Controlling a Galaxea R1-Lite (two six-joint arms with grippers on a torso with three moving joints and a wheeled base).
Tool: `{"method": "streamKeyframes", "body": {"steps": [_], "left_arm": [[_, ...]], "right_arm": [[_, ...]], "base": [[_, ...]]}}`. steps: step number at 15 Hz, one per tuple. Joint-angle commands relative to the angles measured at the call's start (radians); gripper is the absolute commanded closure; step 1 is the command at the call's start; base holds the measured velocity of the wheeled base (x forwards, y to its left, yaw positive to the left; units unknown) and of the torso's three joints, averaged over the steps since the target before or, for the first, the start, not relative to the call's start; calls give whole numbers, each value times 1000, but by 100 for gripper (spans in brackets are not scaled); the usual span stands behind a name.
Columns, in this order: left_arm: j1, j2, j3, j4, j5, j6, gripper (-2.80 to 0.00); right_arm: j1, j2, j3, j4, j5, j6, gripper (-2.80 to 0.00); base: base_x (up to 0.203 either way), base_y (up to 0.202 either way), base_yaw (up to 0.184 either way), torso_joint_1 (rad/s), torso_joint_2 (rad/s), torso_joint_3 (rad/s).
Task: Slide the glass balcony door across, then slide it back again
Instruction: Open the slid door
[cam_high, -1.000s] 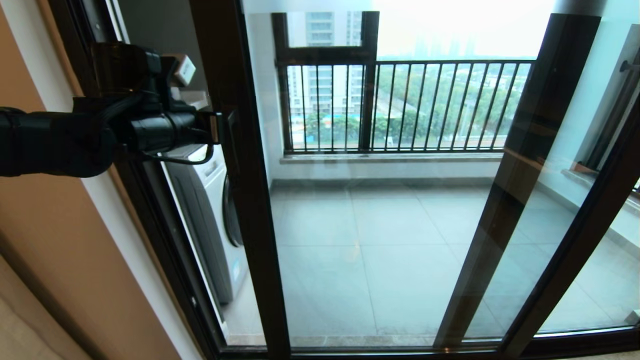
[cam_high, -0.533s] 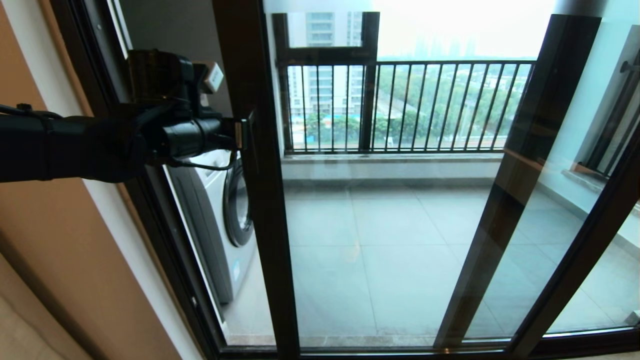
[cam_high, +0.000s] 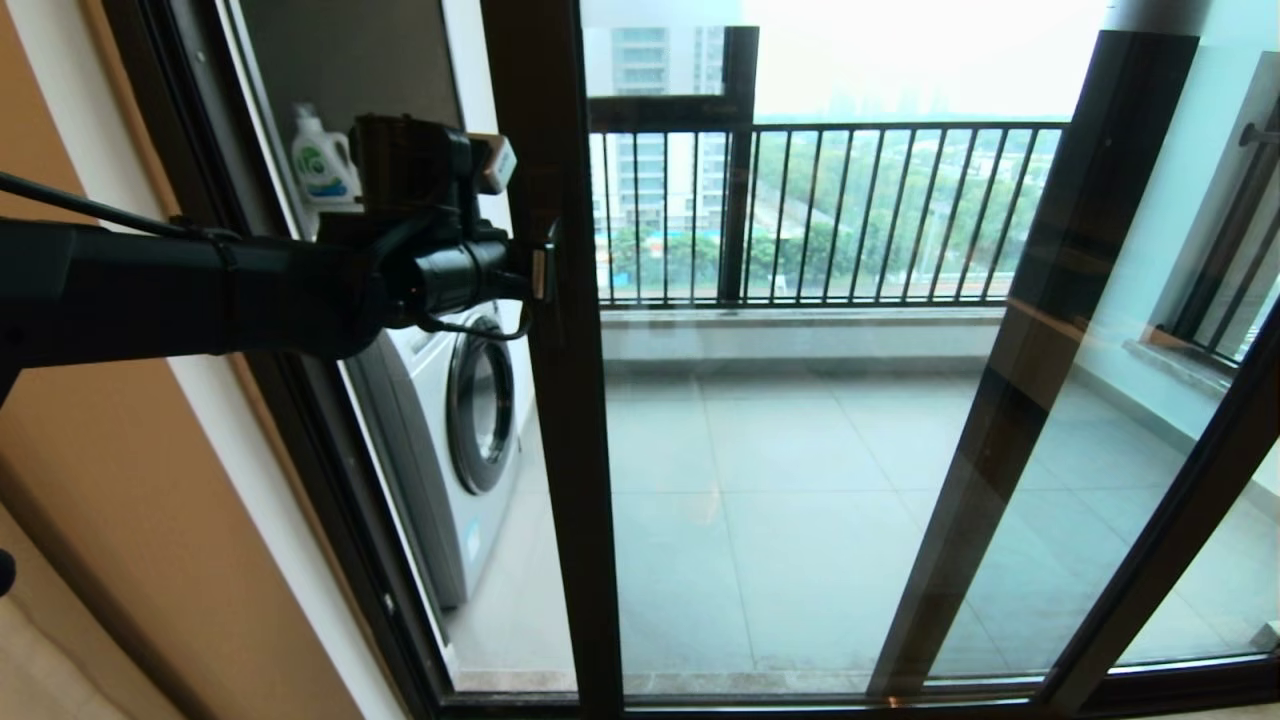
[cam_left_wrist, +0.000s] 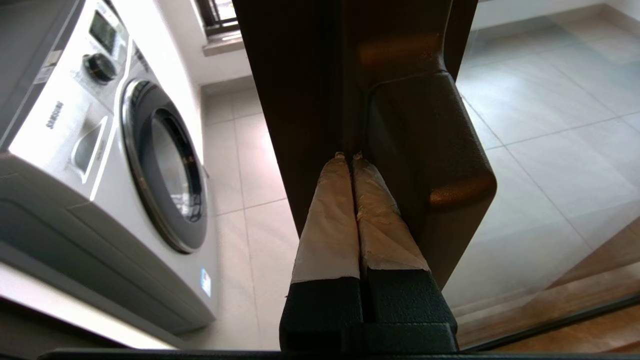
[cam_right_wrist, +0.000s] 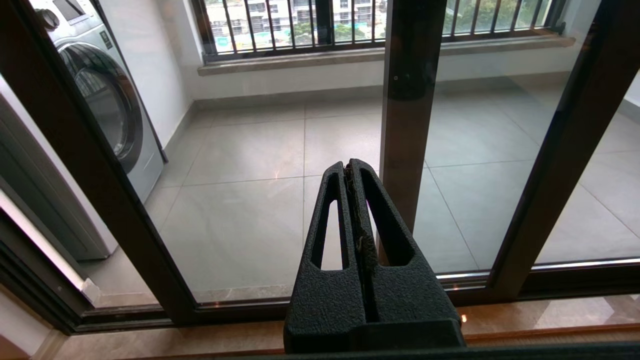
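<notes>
One detergent bottle (cam_high: 322, 160) atop washer (cam_high: 440, 440)

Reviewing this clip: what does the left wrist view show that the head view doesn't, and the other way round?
Only the left wrist view shows the left tool shut, its taped tips tucked between the door upright and the bar handle, plus the washing machine's control dial. Only the head view shows the detergent bottle and the second glass panel. Both show the glass balcony door, the washer and the tiled balcony floor.
</notes>
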Motion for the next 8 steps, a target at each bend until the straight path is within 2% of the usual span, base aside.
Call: {"method": "streamKeyframes", "body": {"steps": [1, 5, 8], "left_arm": [[-28, 43, -57, -9, 7, -1, 0], [-97, 97, -152, -4, 51, 4, 0], [-126, 120, -194, -3, 55, 6, 0]], "right_arm": [[0, 0, 9, 1, 1, 0, 0], [0, 0, 9, 0, 1, 0, 0], [0, 0, 9, 0, -1, 0, 0]], "base": [[0, 0, 0, 0, 0, 0], [0, 0, 0, 0, 0, 0], [0, 0, 0, 0, 0, 0]]}}
